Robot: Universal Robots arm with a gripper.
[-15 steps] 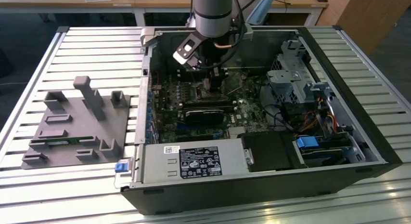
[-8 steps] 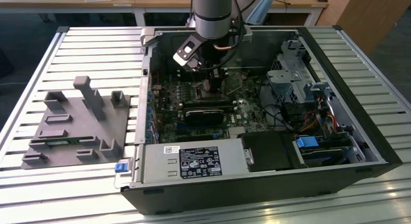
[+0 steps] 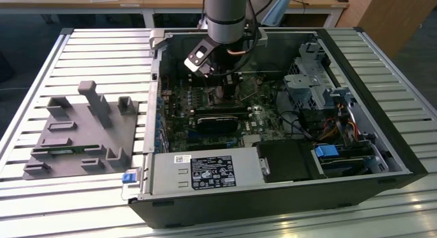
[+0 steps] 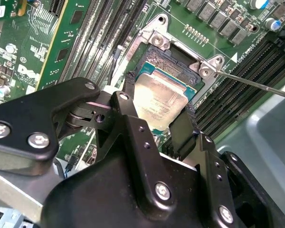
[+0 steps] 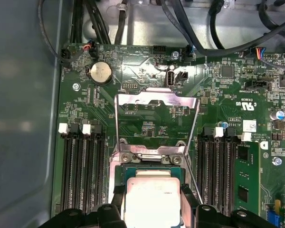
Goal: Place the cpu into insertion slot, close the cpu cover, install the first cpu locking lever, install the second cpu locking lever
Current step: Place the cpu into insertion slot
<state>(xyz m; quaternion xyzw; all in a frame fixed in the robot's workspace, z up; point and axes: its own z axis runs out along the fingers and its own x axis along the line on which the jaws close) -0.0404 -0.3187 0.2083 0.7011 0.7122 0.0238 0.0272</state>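
**A:** Where is the cpu [image 4: 162, 95] right now?

**B:** It is over the insertion slot [image 4: 167, 55], silver top facing up and roughly square to the black frame. I can't tell whether it is fully down in the slot or a hair above it.

**A:** And the gripper [image 5: 152, 209]?

**B:** It is clamped on the chip. The two black fingers [image 4: 183, 129] press against opposite edges of it in both wrist views.

**A:** What matters for doing this well?

**B:** I'd say flatness and alignment. The slot is barely larger than the chip, so any tilt or twist could catch a corner on the frame. The chip should go straight down with light force, and it should rest level all round before the grip is let go.

**A:** Is anything in the way?

**B:** The cpu cover [image 5: 156, 99] stands swung up, clear of the slot. A thin locking lever [image 4: 256, 84] angles away beside it, apart from the fingers. The memory slots [image 5: 80, 166] flank the socket closely, so there is little sideways room.

**A:** And the wider scene?

**B:** In the upper middle of the exterior view, the arm [image 3: 226, 15] reaches down into the open computer case [image 3: 273, 203].
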